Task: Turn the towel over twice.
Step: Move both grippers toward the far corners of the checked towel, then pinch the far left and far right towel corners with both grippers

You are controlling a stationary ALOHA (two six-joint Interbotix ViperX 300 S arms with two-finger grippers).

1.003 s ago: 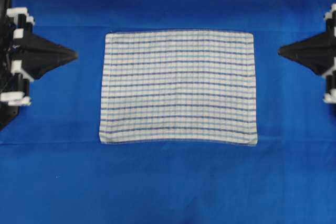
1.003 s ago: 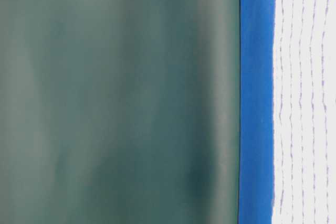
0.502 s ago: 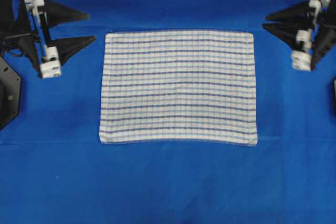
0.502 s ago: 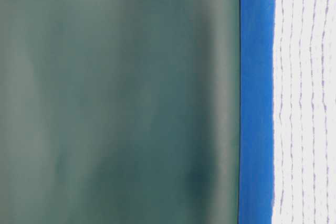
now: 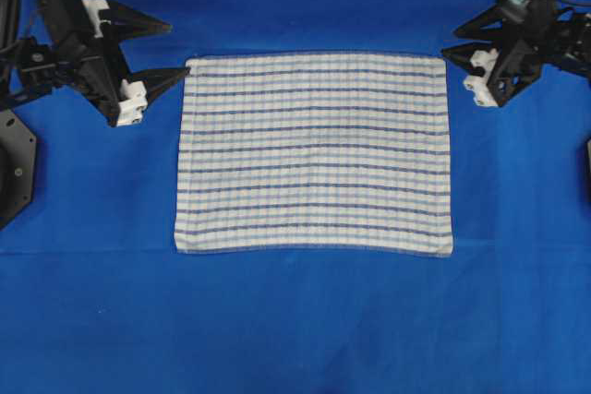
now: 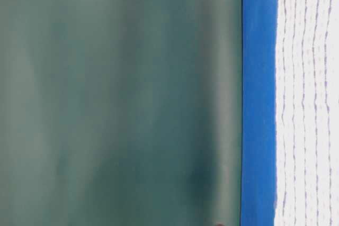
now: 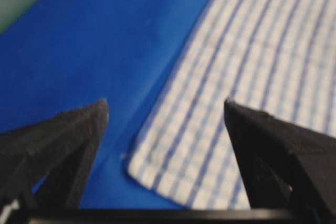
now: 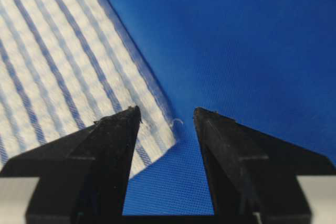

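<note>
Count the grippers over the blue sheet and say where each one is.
2. The left gripper, jaws open, is at the towel's far left corner; the right gripper, jaws open, is at its far right corner. Neither holds anything.

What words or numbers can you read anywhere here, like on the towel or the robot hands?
There are none to read.
The towel has only blue stripes and faint checks, no label or tag in sight.
The blue sheet under it is plain.
The left hand and right hand are black with white parts, and no writing shows on them.
</note>
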